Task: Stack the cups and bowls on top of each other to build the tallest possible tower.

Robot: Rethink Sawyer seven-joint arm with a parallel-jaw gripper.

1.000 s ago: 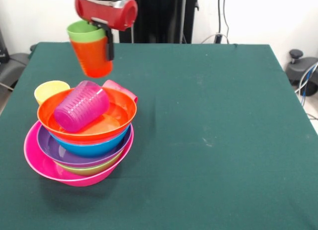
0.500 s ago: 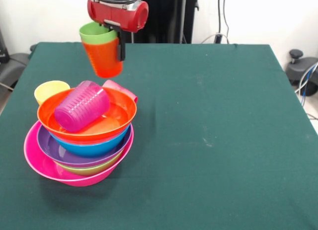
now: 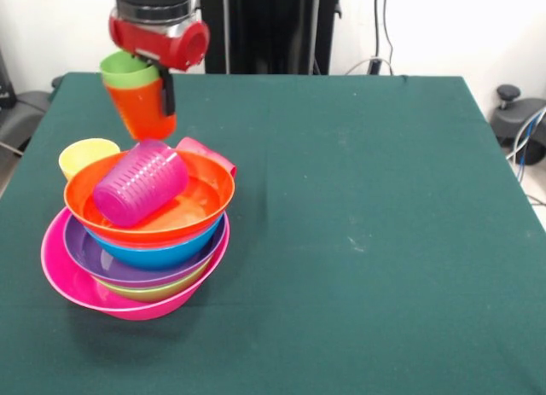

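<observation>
Surface [image 3: 358,207]: a dark green cloth covers it; the pink bowl, taken here as the landmark, stands on its left part.
Pink bowl [image 3: 64,280]: the widest one, it sits directly on the surface and carries the whole tower.
Green bowl [image 3: 153,291]: only a thin rim of it shows inside the pink bowl, under the purple bowl.
Purple bowl [image 3: 94,257]: it is nested in the green bowl, one level higher.
Blue bowl [image 3: 158,252]: it sits in the purple bowl, under the orange bowl.
Orange bowl [image 3: 200,194]: the top bowl of the pile above the pink bowl, open side up.
Purple cup [image 3: 141,183]: it lies tilted on its side inside the orange bowl.
Red cup [image 3: 209,152]: it shows only partly behind the far rim of the orange bowl; its colour looks pinkish red.
Yellow cup [image 3: 85,154]: it stands upright behind the pink bowl, just beside the orange bowl's left rim.
Orange cup [image 3: 141,109]: it hangs in the air above the far side of the pink bowl, not touching the tower.
Green cup [image 3: 126,71]: it is nested inside the orange cup, only its rim shows.
Gripper [image 3: 158,92]: the fingers are closed on the wall of the orange cup, with one dark finger on its outside.
</observation>
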